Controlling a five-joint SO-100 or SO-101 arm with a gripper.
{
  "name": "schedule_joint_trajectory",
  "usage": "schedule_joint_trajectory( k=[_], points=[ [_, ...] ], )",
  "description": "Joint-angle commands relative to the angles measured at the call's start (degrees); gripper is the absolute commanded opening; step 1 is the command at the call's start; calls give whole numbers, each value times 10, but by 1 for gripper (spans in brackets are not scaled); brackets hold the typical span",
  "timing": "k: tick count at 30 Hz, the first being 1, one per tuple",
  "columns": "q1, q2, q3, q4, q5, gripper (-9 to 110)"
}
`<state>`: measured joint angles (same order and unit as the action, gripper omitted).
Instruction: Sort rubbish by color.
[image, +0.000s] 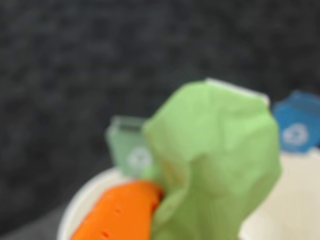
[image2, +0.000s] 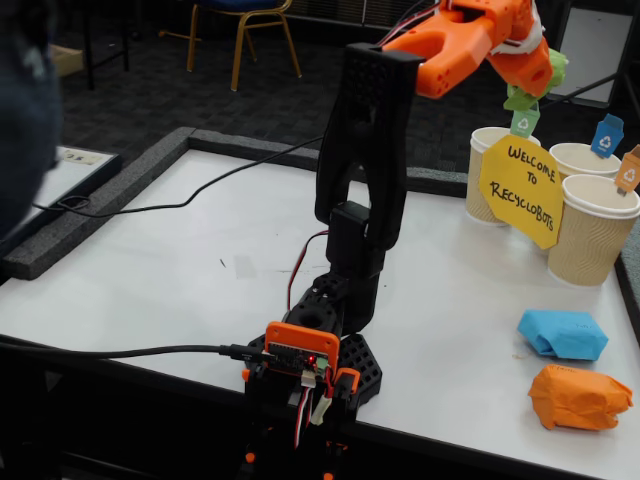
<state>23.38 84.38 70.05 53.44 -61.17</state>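
The green paper wad (image: 220, 165) filled the blurred wrist view, pinched against an orange finger (image: 122, 210) of the gripper (image2: 530, 85). The jaws were closed narrowly on the wad, which hung clear of the table. In the fixed view a sliver of green showed between the fingertips, raised just above the paper cup carrying the green recycling tag (image2: 524, 122). That cup (image2: 487, 175) stood at the left of a group of three ribbed cups; the cup behind (image2: 582, 160) bore a blue tag (image2: 606, 135), and the nearest cup (image2: 588, 230) bore an orange tag (image2: 630, 172). A yellow sign (image2: 523, 190) reading "Welcome to Recyclobots" leaned across the cups' fronts. The blue wad (image2: 562, 334) and the orange wad (image2: 580, 397) lay on the white table (image2: 180, 260), close together and near the table's right edge, well apart from the cup mouths. Judged from this arrangement, no wad was yet seen inside a cup: the green one awaited release over its matching cup, and the blue and orange ones remained to be collected. The cup interiors could be seen only in part.
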Motion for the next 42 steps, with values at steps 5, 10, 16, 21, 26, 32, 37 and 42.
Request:
schedule_joint_trajectory(
  k=[5, 10, 16, 21, 26, 32, 37, 42],
  points=[
    [-11, -16, -109, -25, -69, 0],
    [-28, -22, -107, -4, -89, 0],
    [-50, -24, -106, 17, -112, 0],
    [-47, -31, -105, 11, -132, 0],
    [-30, -46, -101, -24, -132, 0],
    [-18, -54, -99, -28, -132, 12],
    [-12, -56, -99, -35, -132, 19],
    [-10, -54, -99, -36, -132, 22]
  ],
)
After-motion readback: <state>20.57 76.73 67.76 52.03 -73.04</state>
